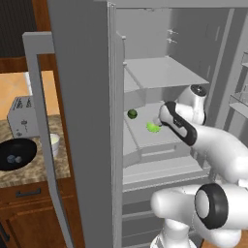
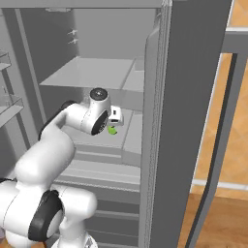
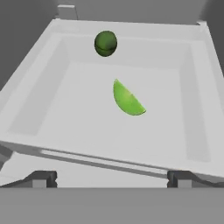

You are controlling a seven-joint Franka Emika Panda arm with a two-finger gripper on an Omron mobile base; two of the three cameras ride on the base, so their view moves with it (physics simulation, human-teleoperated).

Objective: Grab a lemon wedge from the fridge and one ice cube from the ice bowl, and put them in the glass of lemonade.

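- Fridge doors stand open, and the tool is reaching in over the pale bin, jaws spread wide, nothing between them.
- Straight ahead of the tool, just past the bin's near rim, lies the wedge, flat on the bin floor with its curved rind turned to the lower left in the hand view.
- Farther ahead, by the back wall, sits the dark green fruit, well apart from the wedge.
- The wedge looks light, smooth-skinned and a bit soft, likely slippery, so a gentle pinch across its thick middle seems best, not on its thin tips.
- Off to the tool's left, outside the fridge, the ice bowl and glass wait on the surface by the toaster.
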